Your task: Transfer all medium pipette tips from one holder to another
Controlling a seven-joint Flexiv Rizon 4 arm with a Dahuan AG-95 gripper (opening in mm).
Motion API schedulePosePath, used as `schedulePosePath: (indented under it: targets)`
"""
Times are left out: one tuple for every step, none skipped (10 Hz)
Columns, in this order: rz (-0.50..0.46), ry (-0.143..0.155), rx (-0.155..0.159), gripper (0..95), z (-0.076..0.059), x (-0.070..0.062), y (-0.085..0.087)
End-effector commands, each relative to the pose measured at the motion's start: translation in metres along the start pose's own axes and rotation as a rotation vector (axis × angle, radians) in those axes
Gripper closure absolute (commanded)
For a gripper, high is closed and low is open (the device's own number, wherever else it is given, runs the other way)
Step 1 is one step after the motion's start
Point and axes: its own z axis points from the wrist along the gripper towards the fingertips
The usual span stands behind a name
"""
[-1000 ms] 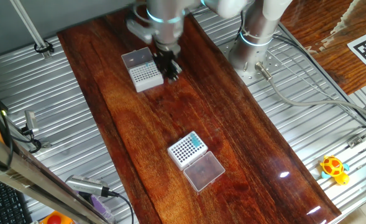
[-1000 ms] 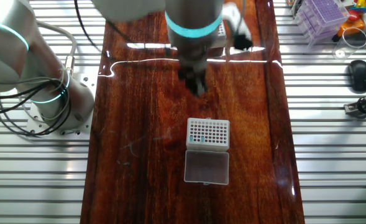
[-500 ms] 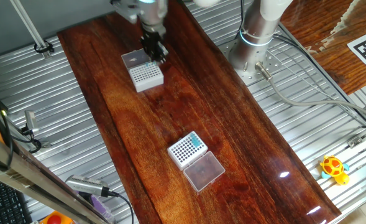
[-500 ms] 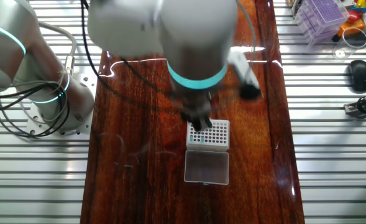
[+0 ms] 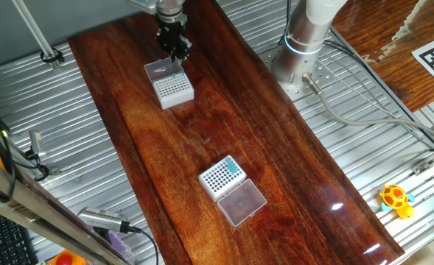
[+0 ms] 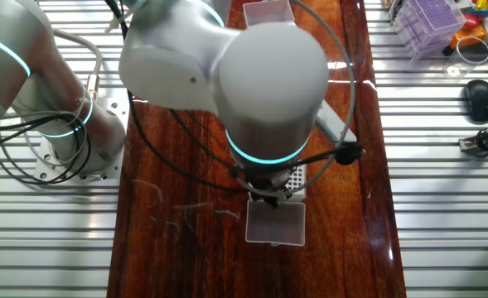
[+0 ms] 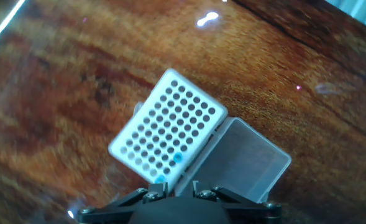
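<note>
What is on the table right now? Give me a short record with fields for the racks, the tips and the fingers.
rack under hand: white, open lid lying beside it
tips in it: two teal ones visible, near the lid side
other rack: white, dark holes, open lid beside it
tips in other rack: teal cluster in one corner
fingers: above the first rack's lid side
open or shut: cannot tell
holding a tip: no

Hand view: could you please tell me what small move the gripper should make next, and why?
Probably lower the gripper onto a teal tip in the fine-dotted rack. It hovers above that rack's lid-side edge, where two tips stand; the other rack already holds several.
</note>
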Motion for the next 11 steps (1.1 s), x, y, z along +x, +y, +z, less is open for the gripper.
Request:
schedulePosePath:
  targets:
    - [-0.003,-0.013,-0.011,76.0,0.008,0.006,0.004]
    - [0.002,-0.015,-0.014,76.0,0.012,0.006,0.007]
    - [0.006,-0.017,-0.017,76.0,0.015,0.003,0.009]
    - [0.013,-0.021,-0.021,76.0,0.017,0.001,0.011]
    - [0.019,-0.021,-0.021,76.0,0.018,0.000,0.014]
    - [0.022,-0.023,-0.020,76.0,0.020,-0.001,0.017]
    - [0.023,-0.024,-0.018,76.0,0.021,0.000,0.018]
    - [0.024,-0.024,-0.017,76.0,0.023,0.000,0.020]
    - [0.025,-0.026,-0.016,76.0,0.024,0.001,0.021]
    - [0.025,-0.027,-0.015,76.0,0.025,0.001,0.021]
    - [0.026,-0.027,-0.015,76.0,0.025,0.001,0.021]
